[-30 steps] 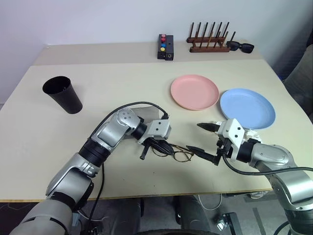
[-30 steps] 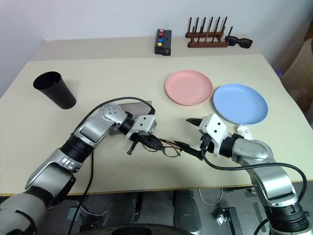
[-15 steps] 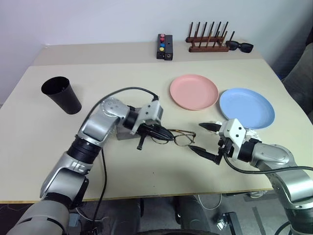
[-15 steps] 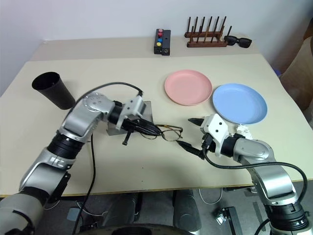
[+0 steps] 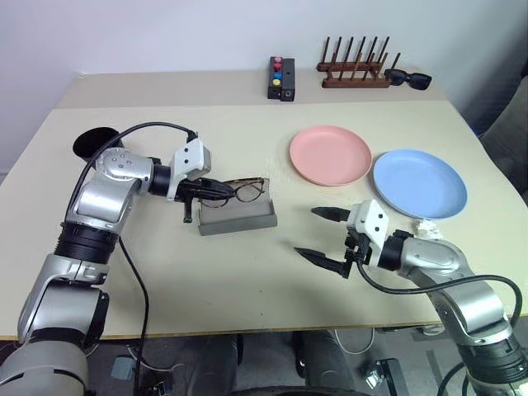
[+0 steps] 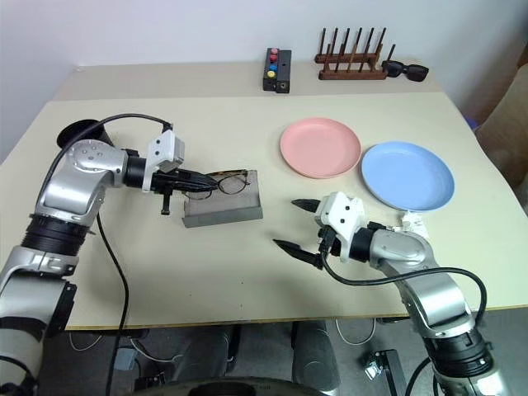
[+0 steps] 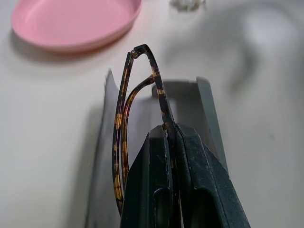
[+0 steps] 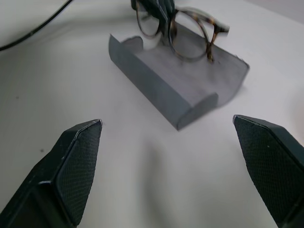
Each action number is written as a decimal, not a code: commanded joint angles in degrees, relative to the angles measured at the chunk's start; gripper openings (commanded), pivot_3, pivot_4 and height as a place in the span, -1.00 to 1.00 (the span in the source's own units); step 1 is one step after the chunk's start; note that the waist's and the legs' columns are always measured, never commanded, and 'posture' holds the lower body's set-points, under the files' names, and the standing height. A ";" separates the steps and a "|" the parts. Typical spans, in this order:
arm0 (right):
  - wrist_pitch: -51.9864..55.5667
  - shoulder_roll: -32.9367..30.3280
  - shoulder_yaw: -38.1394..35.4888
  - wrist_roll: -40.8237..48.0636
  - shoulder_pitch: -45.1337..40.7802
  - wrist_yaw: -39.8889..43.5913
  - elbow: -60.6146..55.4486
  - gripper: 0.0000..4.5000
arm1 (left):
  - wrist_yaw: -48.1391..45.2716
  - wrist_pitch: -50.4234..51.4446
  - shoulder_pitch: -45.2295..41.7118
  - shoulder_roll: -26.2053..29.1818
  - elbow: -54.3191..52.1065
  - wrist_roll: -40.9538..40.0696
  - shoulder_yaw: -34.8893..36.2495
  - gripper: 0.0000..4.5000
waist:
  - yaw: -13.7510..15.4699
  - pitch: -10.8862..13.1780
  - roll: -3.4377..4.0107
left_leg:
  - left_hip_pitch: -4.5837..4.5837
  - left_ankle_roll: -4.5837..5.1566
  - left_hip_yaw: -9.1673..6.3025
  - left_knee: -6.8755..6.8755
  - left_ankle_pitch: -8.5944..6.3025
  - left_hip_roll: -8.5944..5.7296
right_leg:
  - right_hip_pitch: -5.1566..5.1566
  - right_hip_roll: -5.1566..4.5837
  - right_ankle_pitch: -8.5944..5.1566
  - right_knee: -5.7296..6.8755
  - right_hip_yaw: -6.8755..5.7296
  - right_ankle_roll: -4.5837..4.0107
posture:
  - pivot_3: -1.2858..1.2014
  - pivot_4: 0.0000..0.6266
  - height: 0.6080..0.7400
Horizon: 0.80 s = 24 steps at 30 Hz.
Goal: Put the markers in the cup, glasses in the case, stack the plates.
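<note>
My left gripper (image 5: 214, 190) is shut on the bridge of the thin dark-rimmed glasses (image 5: 241, 190). It holds them just over the open grey case (image 5: 238, 216); I cannot tell whether they touch it. The left wrist view shows the glasses (image 7: 122, 109) pinched between the fingers above the case (image 7: 205, 107). To the right of the case my right gripper (image 5: 310, 232) is open and holds nothing. The black cup (image 5: 89, 141) stands at the far left, half hidden behind my left arm. The pink plate (image 5: 330, 154) and the blue plate (image 5: 419, 183) lie side by side. The markers are out of view.
At the table's back edge are a black box with coloured buttons (image 5: 280, 79), a wooden peg rack (image 5: 353, 76) and black sunglasses (image 5: 409, 79). A small white crumpled thing (image 5: 426, 227) lies in front of the blue plate.
My left gripper has carried the glasses left and away from the right gripper, to over the case, which the arm no longer covers. The right gripper has shifted slightly left, still open.
</note>
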 commanded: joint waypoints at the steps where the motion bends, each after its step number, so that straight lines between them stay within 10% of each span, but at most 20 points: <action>1: -0.69 0.45 0.32 -0.14 -1.09 -0.31 -1.37 1.00 | 0.51 -0.12 0.42 -0.40 -0.47 0.68 -0.21 -0.99 | -0.05 0.00 0.00 | 0.01 0.00 0.00 -0.01 0.00 0.00 | 0.00 0.00 0.00 0.00 0.00 0.00 | 0.03 -0.52 0.91; 12: -1.00 0.80 0.34 -0.16 -0.47 -0.51 -1.45 1.00 | 0.38 1.00 1.80 -1.94 1.82 1.18 -1.42 -0.99 | -0.13 0.00 0.00 | 0.03 0.00 0.00 -0.02 0.00 0.01 | -0.01 0.01 0.00 0.03 -0.01 0.01 | 0.03 -0.52 0.91; 19: -1.23 0.82 0.47 -0.32 -0.83 -0.38 -1.04 1.00 | 1.20 0.16 1.63 -2.39 3.01 1.34 -0.35 0.30 | -0.13 0.00 0.00 | 0.03 0.00 0.00 -0.01 0.00 0.01 | -0.01 0.01 0.00 0.04 -0.01 0.01 | 0.03 -0.52 0.91; 24: -1.30 1.00 0.67 -0.28 -1.05 -0.26 -0.71 1.00 | 2.47 1.94 -1.07 -3.83 3.16 -3.27 4.37 0.30 | -0.11 0.00 0.00 | 0.03 0.00 0.00 0.00 0.00 0.01 | -0.01 0.01 0.01 0.04 -0.01 0.01 | 0.03 -0.52 0.91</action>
